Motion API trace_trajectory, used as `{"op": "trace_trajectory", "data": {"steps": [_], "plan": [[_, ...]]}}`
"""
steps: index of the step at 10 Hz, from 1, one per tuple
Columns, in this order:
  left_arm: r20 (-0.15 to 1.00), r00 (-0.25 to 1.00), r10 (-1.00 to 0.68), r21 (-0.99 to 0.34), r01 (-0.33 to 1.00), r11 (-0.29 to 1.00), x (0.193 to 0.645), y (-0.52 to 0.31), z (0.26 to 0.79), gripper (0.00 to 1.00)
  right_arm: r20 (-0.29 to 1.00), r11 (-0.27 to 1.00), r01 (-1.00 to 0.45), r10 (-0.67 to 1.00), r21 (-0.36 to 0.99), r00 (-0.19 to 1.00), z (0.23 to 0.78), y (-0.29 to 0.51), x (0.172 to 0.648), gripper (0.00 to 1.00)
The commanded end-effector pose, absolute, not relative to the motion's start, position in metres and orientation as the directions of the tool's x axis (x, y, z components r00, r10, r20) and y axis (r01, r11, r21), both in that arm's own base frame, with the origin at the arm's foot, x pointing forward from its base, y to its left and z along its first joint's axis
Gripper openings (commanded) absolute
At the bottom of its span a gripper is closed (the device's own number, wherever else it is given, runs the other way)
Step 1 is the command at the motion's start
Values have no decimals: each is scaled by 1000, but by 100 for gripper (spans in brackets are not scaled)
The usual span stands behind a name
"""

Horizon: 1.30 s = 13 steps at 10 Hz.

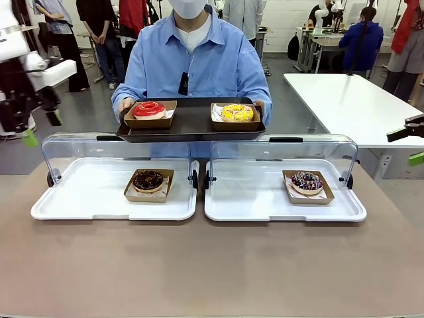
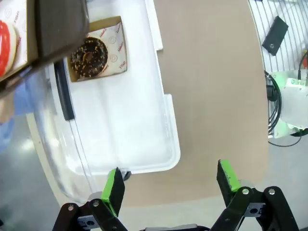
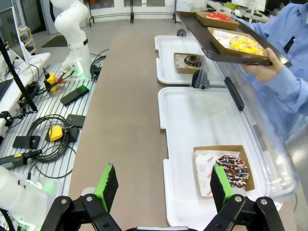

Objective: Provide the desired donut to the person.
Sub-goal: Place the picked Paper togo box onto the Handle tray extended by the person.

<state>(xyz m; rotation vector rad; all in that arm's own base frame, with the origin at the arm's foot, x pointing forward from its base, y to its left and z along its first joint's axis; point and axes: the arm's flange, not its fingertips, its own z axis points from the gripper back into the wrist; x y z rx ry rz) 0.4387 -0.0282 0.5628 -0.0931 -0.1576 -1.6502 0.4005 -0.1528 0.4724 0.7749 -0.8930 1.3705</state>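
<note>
We have both grippers standing wide apart and empty: the left gripper (image 2: pixel 168 185) hangs by the outer end of the left white tray (image 2: pixel 144 144), and the right gripper (image 3: pixel 161 185) hovers beyond the outer end of the right white tray (image 3: pixel 183 125). The person (image 1: pixel 192 59) at the far side holds a dark serving tray (image 1: pixel 192 122) above the clear covers, already carrying a red-glazed donut (image 1: pixel 149 110) and a yellow donut (image 1: pixel 237 112) in cardboard boats. Our candidates sit on the table: a chocolate donut (image 1: pixel 148 180) in its boat on the left tray, and a chocolate donut with coloured sprinkles (image 1: pixel 307 181) in its boat on the right tray. Nothing we see tells us which one is wanted, so the first risk is choosing wrongly. The second is the clear hinged cover (image 1: pixel 119 149) behind each tray and the serving tray overhanging it; a careless reach could knock either. We also judge that pinching the soft donut rather than the boat's rim would crush the icing, while a shallow hold on thin card could tilt and spill it.
</note>
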Motion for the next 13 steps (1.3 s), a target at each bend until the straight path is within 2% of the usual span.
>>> {"op": "trace_trajectory", "data": {"steps": [1,2,4,13], "plan": [[208,-85,-974,92,993,-67,436,-12,555,100,879,57,-997,477,-48,-15,473,-153,399,100],[238,-51,-970,73,997,-35,435,-1,552,100,879,57,-997,477,-48,-15,473,-153,399,100],[186,-48,-981,59,998,-38,434,-3,556,100,879,57,-997,477,-48,-15,473,-153,399,100],[186,-48,-981,59,998,-38,434,-3,556,100,879,57,-997,477,-48,-15,473,-153,399,100]]}}
